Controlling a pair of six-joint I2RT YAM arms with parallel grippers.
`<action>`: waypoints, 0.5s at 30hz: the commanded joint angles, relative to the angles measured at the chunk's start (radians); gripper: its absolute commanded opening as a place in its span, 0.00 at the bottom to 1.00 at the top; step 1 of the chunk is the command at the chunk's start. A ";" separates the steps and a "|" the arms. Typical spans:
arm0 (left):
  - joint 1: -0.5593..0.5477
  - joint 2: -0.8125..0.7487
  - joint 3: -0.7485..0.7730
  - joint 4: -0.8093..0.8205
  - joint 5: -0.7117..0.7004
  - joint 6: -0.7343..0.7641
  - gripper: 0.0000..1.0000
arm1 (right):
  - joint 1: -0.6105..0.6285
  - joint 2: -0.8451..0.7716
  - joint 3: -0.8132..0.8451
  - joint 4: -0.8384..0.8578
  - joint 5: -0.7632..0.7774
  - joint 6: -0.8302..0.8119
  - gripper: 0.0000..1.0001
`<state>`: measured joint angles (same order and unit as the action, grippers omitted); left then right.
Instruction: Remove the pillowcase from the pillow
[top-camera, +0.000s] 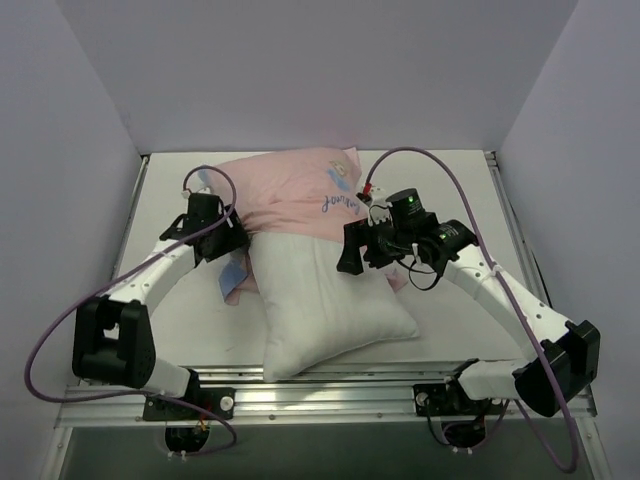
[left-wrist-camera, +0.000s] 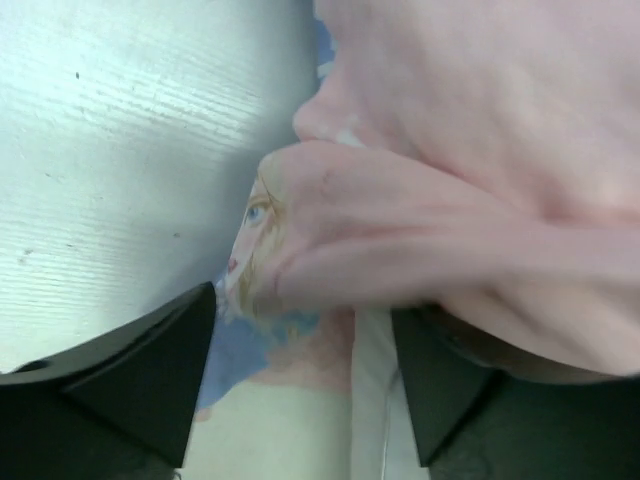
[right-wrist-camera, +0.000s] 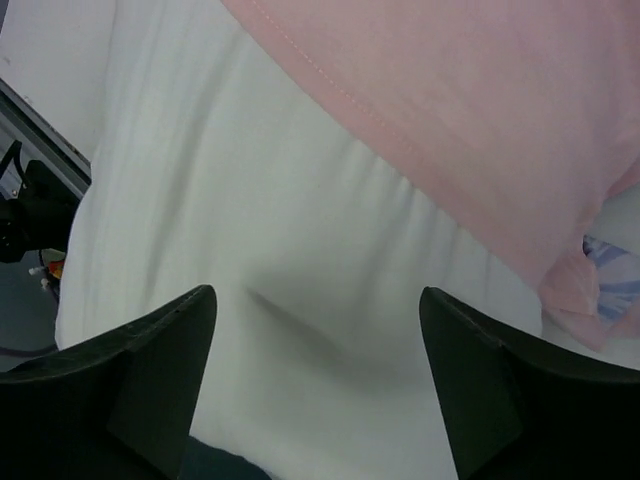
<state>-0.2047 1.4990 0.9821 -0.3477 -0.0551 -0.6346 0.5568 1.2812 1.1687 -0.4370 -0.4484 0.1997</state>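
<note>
Left gripper (left-wrist-camera: 303, 300): spread apart, clamping nothing, straddling a bunched pink fold of the pillowcase (top-camera: 300, 195) at the left edge of the pillow (top-camera: 325, 300). Right gripper (right-wrist-camera: 317, 292): likewise apart, poised over bare white cloth on the pillow's right side, just below the pink hem. Pillowcase mostly off, capping only the pillow's far end. Likely trouble: closing right and pinching pillow along with cover, dragging both together; closing left on too shallow a fold and slipping off.
</note>
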 joint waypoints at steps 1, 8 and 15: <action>-0.015 -0.109 0.105 -0.094 0.038 0.168 0.82 | -0.011 0.006 -0.020 0.144 0.025 0.144 0.80; -0.126 -0.132 0.325 -0.180 0.051 0.383 0.97 | -0.026 0.049 -0.052 0.106 0.131 0.216 0.98; -0.291 0.047 0.570 -0.194 0.103 0.523 0.97 | -0.038 0.033 -0.096 0.148 0.163 0.238 1.00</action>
<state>-0.4545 1.4605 1.4666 -0.5198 -0.0021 -0.2138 0.5247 1.3315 1.1023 -0.3294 -0.2943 0.4149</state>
